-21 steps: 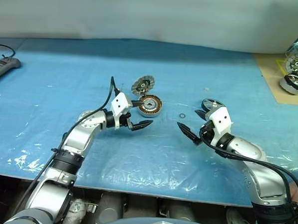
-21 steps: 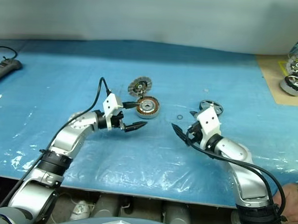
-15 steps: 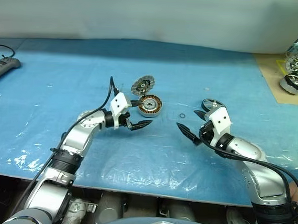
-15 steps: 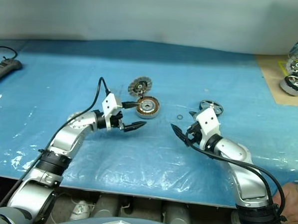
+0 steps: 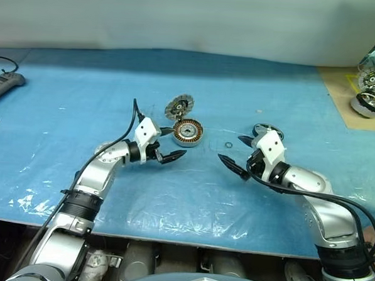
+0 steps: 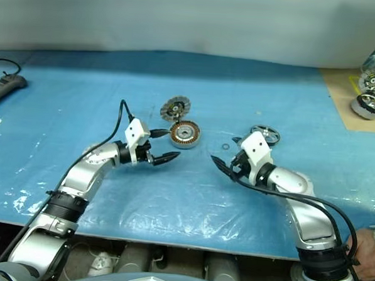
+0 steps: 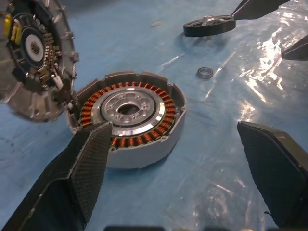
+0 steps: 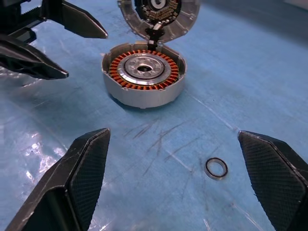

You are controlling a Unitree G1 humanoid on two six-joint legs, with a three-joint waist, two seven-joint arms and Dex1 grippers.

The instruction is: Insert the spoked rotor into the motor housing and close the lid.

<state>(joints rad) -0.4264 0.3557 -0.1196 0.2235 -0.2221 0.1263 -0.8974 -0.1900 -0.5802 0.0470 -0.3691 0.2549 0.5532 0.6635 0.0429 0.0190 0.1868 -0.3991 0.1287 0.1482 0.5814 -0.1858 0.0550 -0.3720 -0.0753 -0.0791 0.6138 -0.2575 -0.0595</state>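
Observation:
The motor housing (image 5: 188, 132), a grey puck with copper windings, lies mid-table. The lid (image 5: 180, 106) stands tilted at its far edge, ribbed face showing. To the right lies the spoked rotor (image 5: 268, 129), a dark ring, flat on the blue sheet. My left gripper (image 5: 178, 142) is open just near-left of the housing, and the housing (image 7: 127, 110) sits ahead between its fingers. My right gripper (image 5: 230, 148) is open and empty, hovering near-left of the rotor, with the housing (image 8: 144, 72) and lid (image 8: 159, 14) ahead of it.
A small metal washer (image 5: 228, 144) lies between housing and rotor, below my right gripper. Other motor parts (image 5: 367, 103) sit on a tan board at the far right. A power strip (image 5: 2, 83) lies at the far left. A person's hand (image 6: 367, 250) shows at the table's near right edge.
My right gripper has edged a little to the left, over the washer. The left gripper has drawn back a little to the left, away from the housing. Both stay open and the parts have not moved.

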